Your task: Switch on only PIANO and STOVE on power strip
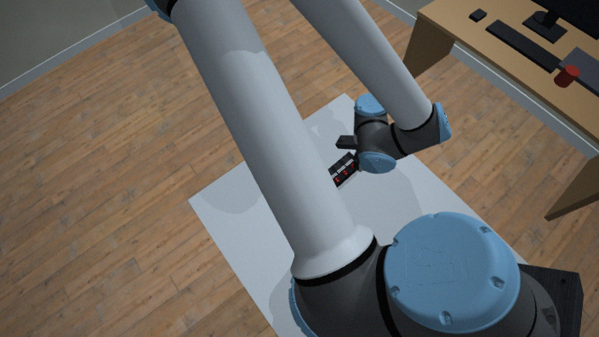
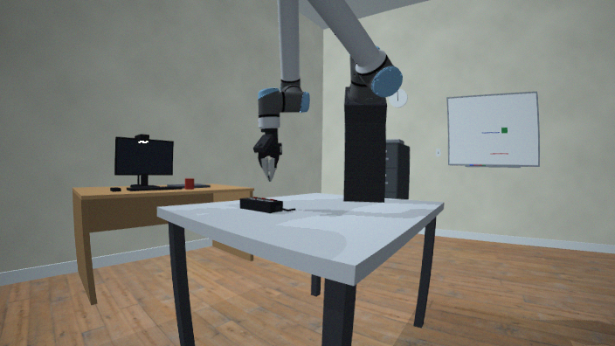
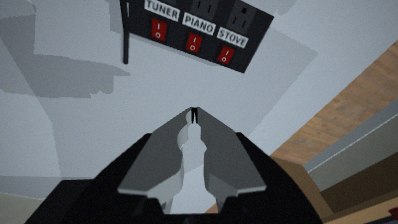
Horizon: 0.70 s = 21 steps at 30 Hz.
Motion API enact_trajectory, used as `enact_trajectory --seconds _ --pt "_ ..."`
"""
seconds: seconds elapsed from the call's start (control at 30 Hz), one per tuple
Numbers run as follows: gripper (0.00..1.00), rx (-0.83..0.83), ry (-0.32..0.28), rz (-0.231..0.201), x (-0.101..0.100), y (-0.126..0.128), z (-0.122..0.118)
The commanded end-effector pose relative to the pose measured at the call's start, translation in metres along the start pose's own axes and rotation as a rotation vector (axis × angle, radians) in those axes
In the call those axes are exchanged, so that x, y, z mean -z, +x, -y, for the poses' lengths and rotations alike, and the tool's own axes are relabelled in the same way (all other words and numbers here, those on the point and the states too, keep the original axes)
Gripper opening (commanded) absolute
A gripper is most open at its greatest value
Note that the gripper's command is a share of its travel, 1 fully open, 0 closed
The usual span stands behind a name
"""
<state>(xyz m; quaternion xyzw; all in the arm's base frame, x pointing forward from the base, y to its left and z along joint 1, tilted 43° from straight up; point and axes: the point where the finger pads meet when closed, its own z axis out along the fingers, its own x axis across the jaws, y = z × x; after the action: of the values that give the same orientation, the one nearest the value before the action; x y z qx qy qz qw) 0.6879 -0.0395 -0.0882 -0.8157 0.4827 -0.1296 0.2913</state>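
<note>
A black power strip (image 3: pixel 197 31) lies face up on the white table, with labels TUNER, PIANO and STOVE and a red rocker switch under each: TUNER (image 3: pixel 158 30), PIANO (image 3: pixel 193 43), STOVE (image 3: pixel 226 54). I cannot tell which switches are on. The strip also shows in the top view (image 1: pixel 343 170) and the exterior view (image 2: pixel 261 204). My gripper (image 3: pixel 194 108) (image 2: pixel 269 174) is shut and empty, pointing down. It hangs well above the table, over the strip.
The white table (image 2: pixel 314 227) carries the arm's black pedestal (image 2: pixel 364 148) at the back. A wooden desk (image 2: pixel 144 205) with a monitor, keyboard and red cup stands beyond the table's edge. The arm's large links (image 1: pixel 272 140) block much of the top view.
</note>
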Motion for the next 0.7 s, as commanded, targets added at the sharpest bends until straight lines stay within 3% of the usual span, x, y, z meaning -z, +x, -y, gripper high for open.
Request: enact_trajectory --seconds 0.0,0.07,0.2,0.27,0.67 --pt "0.00 0.000 0.000 -0.001 0.000 0.000 0.000" --pt "0.00 -0.014 0.004 0.014 -0.003 0.000 0.000" --pt "0.00 -0.154 0.040 0.152 -0.026 -0.006 0.002" --pt "0.00 -0.194 0.051 0.189 -0.032 -0.006 0.003" --pt "0.00 -0.197 0.051 0.191 -0.032 -0.007 0.003"
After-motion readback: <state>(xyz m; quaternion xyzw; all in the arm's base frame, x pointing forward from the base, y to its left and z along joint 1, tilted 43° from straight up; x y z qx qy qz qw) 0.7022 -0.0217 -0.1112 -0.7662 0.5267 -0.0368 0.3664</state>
